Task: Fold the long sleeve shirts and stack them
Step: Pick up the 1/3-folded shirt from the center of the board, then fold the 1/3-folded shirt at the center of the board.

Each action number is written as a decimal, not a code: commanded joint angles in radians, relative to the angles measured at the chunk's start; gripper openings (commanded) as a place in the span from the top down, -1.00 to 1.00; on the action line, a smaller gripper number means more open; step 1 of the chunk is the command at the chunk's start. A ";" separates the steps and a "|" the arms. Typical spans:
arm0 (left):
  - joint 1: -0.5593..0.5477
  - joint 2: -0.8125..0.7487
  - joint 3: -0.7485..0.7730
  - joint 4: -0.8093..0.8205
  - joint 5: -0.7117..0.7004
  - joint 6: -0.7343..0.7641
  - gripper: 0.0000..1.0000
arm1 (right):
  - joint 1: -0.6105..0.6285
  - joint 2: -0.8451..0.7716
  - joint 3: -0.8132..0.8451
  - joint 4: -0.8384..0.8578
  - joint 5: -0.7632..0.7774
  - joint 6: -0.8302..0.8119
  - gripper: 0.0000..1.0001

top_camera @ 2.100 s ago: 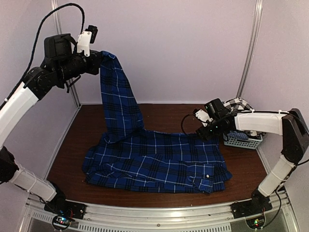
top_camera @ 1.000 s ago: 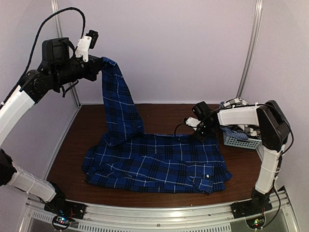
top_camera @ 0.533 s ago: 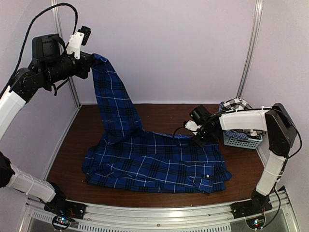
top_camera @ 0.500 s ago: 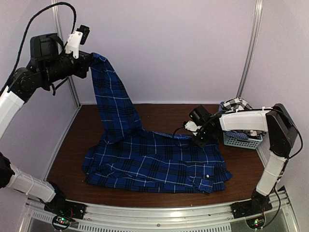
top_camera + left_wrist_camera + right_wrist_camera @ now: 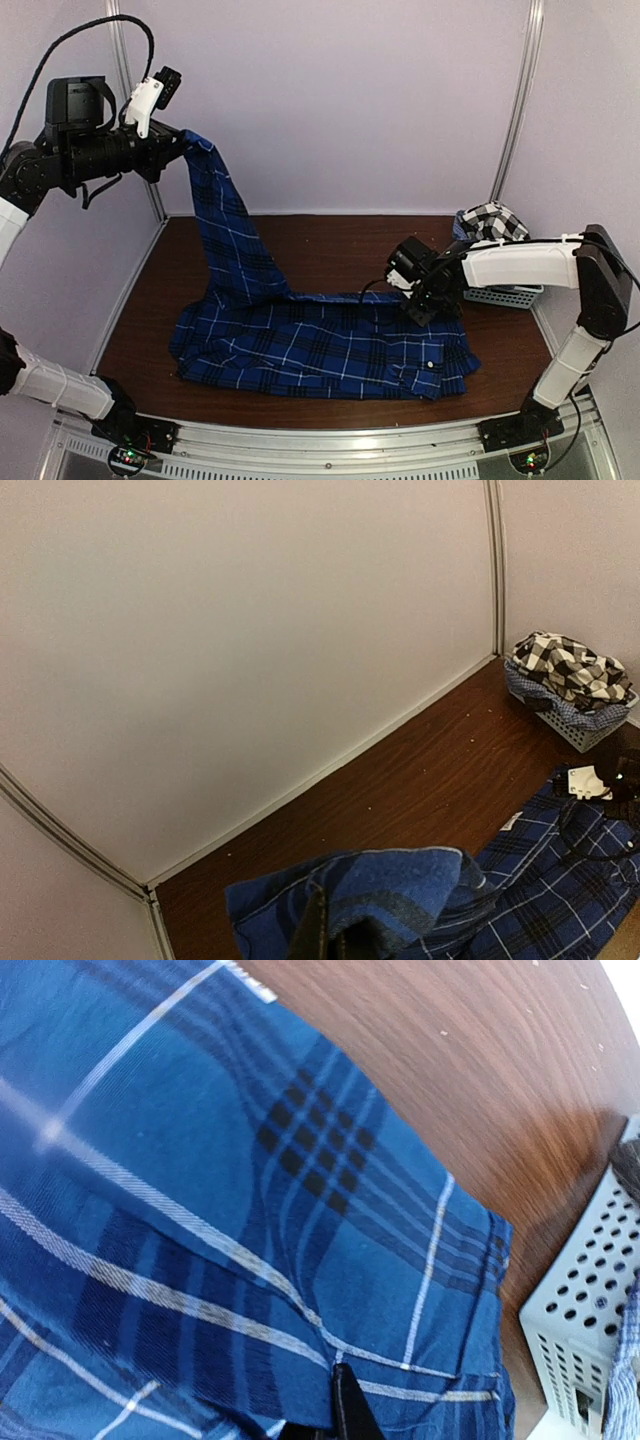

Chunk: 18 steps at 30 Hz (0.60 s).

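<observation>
I have the left end effector (image 5: 183, 141) (image 5: 324, 936) closed on the end of one sleeve (image 5: 231, 232) of the blue plaid shirt (image 5: 320, 342) (image 5: 545, 895) (image 5: 190, 1200), holding it high above the table's (image 5: 335, 248) far-left corner. The sleeve hangs taut down to the body of the shirt, which lies spread flat across the middle of the table, nearer the front edge. My right end effector (image 5: 421, 309) (image 5: 345, 1407) is low at the shirt's far-right edge, its jaws pinched shut on the blue cloth there. The black-and-white checked shirt (image 5: 491, 221) (image 5: 569, 668) sits bunched in the pale mesh basket (image 5: 502, 295) (image 5: 574, 731) (image 5: 588, 1305) against the table's right edge, just beside the right end effector.
</observation>
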 commanded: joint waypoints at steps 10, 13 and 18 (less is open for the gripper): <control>0.005 -0.066 0.005 -0.095 0.120 0.007 1.00 | 0.081 -0.107 -0.048 -0.095 0.011 0.168 0.87; 0.005 -0.068 0.009 -0.095 0.126 0.006 1.00 | 0.101 -0.108 -0.061 -0.095 -0.002 0.189 0.86; 0.005 -0.065 0.021 -0.105 0.153 0.013 1.00 | 0.116 -0.088 -0.071 -0.088 -0.035 0.213 0.82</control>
